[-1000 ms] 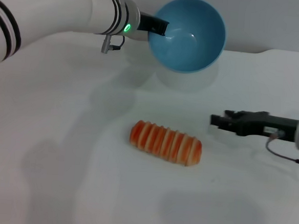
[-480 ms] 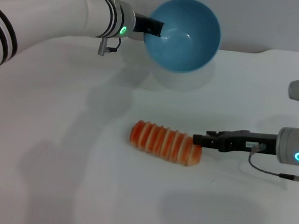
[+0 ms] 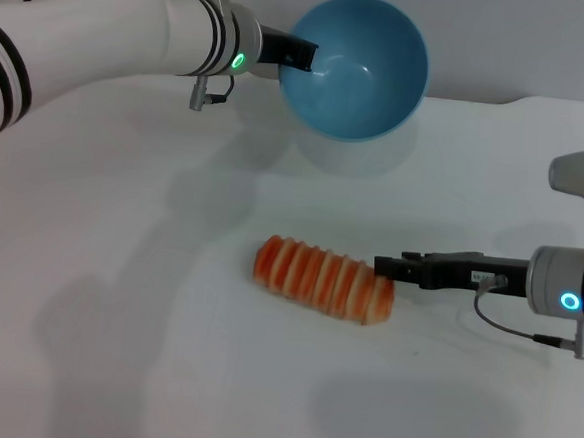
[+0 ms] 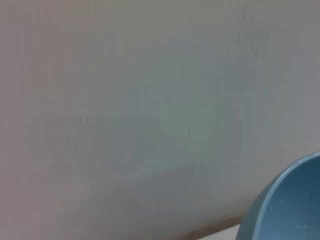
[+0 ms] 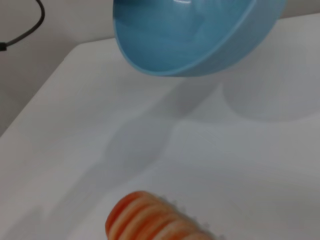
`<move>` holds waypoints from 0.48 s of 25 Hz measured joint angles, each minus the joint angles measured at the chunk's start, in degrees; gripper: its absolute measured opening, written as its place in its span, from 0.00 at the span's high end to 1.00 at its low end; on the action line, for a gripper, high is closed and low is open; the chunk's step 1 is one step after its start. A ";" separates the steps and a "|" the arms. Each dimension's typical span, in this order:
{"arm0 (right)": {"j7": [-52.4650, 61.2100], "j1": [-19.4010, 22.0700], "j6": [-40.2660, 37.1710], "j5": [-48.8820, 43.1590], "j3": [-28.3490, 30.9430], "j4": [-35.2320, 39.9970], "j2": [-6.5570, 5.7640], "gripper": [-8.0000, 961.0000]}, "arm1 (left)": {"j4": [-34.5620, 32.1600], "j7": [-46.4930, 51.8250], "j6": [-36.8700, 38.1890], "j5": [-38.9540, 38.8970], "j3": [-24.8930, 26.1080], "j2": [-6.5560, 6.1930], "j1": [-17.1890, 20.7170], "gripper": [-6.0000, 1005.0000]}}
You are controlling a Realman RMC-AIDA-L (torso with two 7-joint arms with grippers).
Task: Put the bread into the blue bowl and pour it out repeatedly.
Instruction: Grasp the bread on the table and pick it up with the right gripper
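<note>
The bread [image 3: 323,279] lies flat on the white table, near the middle. It also shows at the edge of the right wrist view [image 5: 150,220]. My left gripper [image 3: 302,52] is shut on the rim of the blue bowl [image 3: 358,68] and holds it tilted in the air at the back of the table, its opening facing forward. The bowl is empty, and it also shows in the left wrist view [image 4: 290,200] and the right wrist view [image 5: 190,35]. My right gripper [image 3: 384,269] is low over the table, its tip at the bread's right end.
The white table [image 3: 143,349] spreads around the bread, with a grey wall [image 3: 525,45] behind it. The table's back edge runs just behind the bowl. A thin cable [image 3: 510,325] hangs under my right wrist.
My right gripper has moved left across the table until its tip reached the bread's right end. The left arm and bowl shifted slightly left. The bread has not moved.
</note>
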State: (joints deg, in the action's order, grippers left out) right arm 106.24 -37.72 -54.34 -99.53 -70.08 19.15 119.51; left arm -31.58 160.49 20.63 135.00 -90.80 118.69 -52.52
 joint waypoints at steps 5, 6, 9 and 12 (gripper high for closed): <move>-0.11 -2.74 0.80 1.33 -0.05 -3.67 0.23 0.46 | -0.01 0.00 -0.19 0.00 -0.04 0.05 0.09 1.00; -0.11 -3.24 0.89 1.50 -0.05 -4.45 0.23 0.46 | 0.00 0.00 -0.19 0.00 -0.05 0.07 0.12 1.00; 0.08 -4.37 1.20 1.67 -0.06 -6.61 0.25 0.47 | 0.08 0.00 -0.19 -0.01 -0.07 0.14 0.25 1.00; 1.27 -4.43 1.25 1.70 -0.07 -7.19 0.27 0.47 | -0.14 0.00 -0.18 -0.05 -0.08 0.15 0.58 1.00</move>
State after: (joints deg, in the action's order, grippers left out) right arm 107.52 -42.16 -53.09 -97.83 -70.14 11.95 119.77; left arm -31.73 160.49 20.45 134.95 -90.88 118.83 -51.94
